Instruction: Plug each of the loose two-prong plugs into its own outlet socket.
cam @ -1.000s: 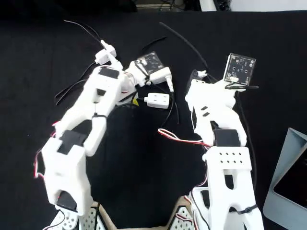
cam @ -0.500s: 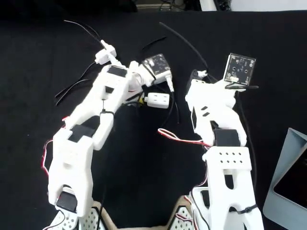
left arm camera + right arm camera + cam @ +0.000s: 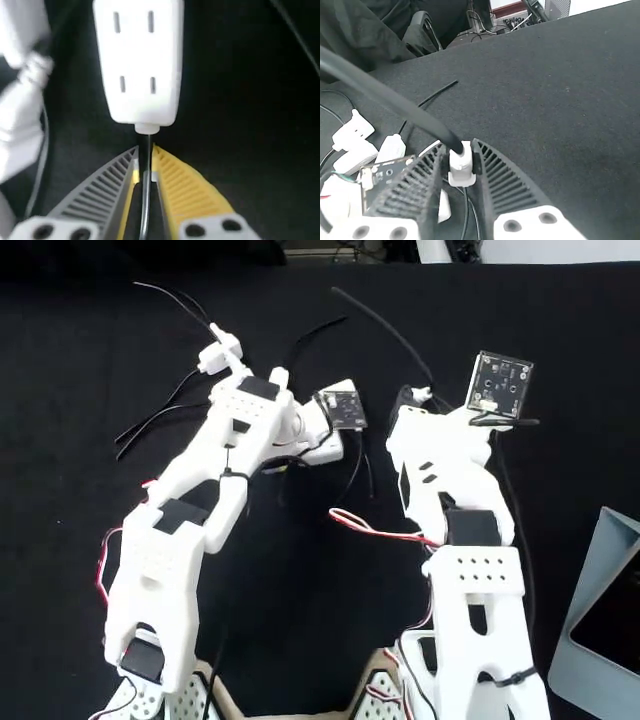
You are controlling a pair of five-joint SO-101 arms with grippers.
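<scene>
A white outlet block (image 3: 141, 60) with two pairs of slots lies on the black mat just ahead of my left gripper (image 3: 144, 151). That gripper's grey and yellow fingers are shut on the black cord where it leaves the block. In the high view the left arm's wrist (image 3: 335, 410) covers most of the block. My right gripper (image 3: 459, 147) is shut on a white two-prong plug (image 3: 460, 170) with a thick black cable, held at the mat's middle right (image 3: 412, 398). Another loose white plug (image 3: 220, 352) lies at the back left.
Thin black cables (image 3: 390, 330) trail over the back of the mat. More white plugs (image 3: 352, 132) lie to the left of the right gripper. A grey-blue box (image 3: 600, 620) stands at the right edge. Red and white servo wires (image 3: 375, 530) hang between the arms.
The left arm has swung to the right and its wrist has come over the outlet block, which now lies mostly hidden under it. The right arm has kept still.
</scene>
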